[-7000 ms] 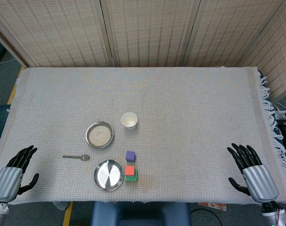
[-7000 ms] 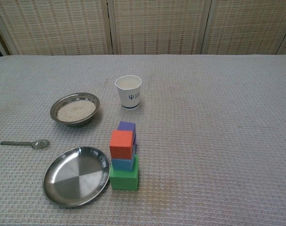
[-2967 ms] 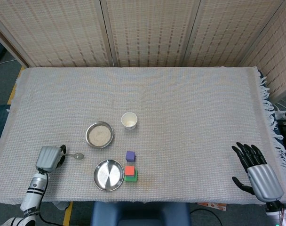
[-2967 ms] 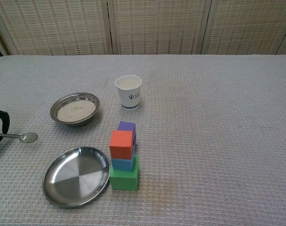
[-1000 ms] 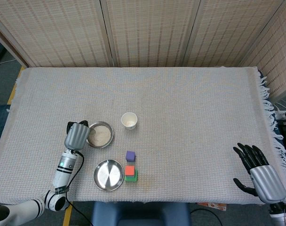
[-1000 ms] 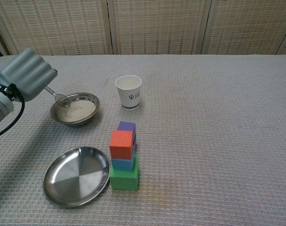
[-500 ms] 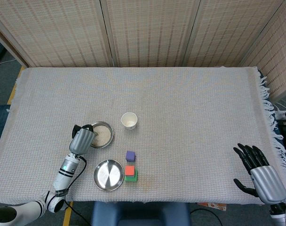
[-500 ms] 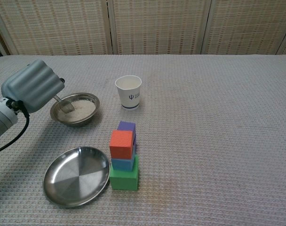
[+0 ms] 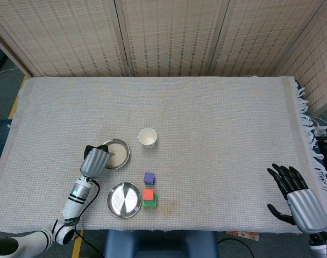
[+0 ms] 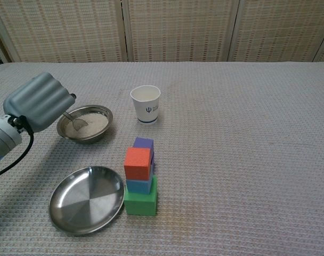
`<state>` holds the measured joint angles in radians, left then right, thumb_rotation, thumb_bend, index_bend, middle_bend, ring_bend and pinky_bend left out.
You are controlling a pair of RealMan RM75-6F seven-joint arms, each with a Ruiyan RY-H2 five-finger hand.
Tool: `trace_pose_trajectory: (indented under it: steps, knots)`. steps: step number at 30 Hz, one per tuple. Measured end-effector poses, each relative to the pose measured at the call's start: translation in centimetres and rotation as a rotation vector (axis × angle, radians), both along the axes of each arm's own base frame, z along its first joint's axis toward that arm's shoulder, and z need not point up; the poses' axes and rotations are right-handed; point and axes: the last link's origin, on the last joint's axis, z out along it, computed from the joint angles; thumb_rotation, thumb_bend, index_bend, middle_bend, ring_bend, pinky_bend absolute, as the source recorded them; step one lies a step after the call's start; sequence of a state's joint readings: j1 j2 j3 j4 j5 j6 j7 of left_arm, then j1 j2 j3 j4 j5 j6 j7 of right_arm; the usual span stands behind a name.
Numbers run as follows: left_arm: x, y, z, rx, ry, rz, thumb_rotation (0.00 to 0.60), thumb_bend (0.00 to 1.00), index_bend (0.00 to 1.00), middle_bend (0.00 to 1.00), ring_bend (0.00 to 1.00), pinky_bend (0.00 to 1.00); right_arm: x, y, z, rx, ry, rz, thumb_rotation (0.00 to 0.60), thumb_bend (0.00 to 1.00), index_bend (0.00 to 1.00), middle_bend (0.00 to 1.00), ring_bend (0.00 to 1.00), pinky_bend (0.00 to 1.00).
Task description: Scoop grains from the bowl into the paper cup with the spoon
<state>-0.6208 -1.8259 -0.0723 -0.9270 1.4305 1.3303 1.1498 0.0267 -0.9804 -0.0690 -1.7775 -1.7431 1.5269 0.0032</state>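
A small metal bowl [image 10: 96, 131] [image 9: 123, 156] of white grains sits left of centre. My left hand [image 10: 38, 101] [image 9: 95, 159] hovers at its left rim and holds the spoon [image 10: 75, 120], whose tip dips into the grains. The white paper cup [image 10: 146, 104] [image 9: 147, 137] stands upright to the right of the bowl, apart from it. My right hand [image 9: 297, 199] hovers over the table's near right corner, fingers spread, holding nothing; the chest view does not show it.
An empty steel plate [image 10: 86, 199] [image 9: 124, 199] lies in front of the bowl. Beside it stands a stack of foam cubes [image 10: 140, 178] [image 9: 148, 197], red on blue on green, with a purple cube [image 9: 148, 178] behind. A woven cloth [image 9: 222, 123] covers the table.
My left hand took the spoon from the cloth, carried it to the bowl, and lowered its tip into the grains. The right hand stayed still.
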Motion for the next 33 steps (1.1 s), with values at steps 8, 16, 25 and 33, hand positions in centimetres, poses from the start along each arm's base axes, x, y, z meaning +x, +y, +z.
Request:
trace_pose_trajectory:
  steps: [8, 16, 25, 33]
  knots:
    - [0.0, 0.7, 1.0, -0.06, -0.178, 0.116, 0.6, 0.42, 0.78, 1.0, 1.0, 1.0, -0.2, -0.2, 0.1, -0.016, 0.017, -0.01, 0.6, 0.15, 0.0, 0.0, 0.0, 0.0]
    - [-0.1, 1.4, 2.4, -0.131, -0.38, 0.269, 0.6, 0.42, 0.78, 1.0, 1.0, 1.0, -0.2, -0.3, -0.2, -0.022, 0.025, -0.018, 0.6, 0.15, 0.0, 0.0, 0.0, 0.0]
    - [0.0, 2.2, 4.8, -0.183, -0.599, 0.39, 0.6, 0.41, 0.79, 1.0, 1.0, 1.0, -0.2, -0.3, -0.3, -0.01, 0.025, -0.021, 0.6, 0.15, 0.0, 0.0, 0.0, 0.0]
    - [0.3, 2.4, 5.6, -0.234, -0.776, 0.485, 0.6, 0.41, 0.79, 1.0, 1.0, 1.0, -0.2, -0.3, -0.3, -0.007, 0.022, -0.023, 0.6, 0.15, 0.0, 0.0, 0.0, 0.0]
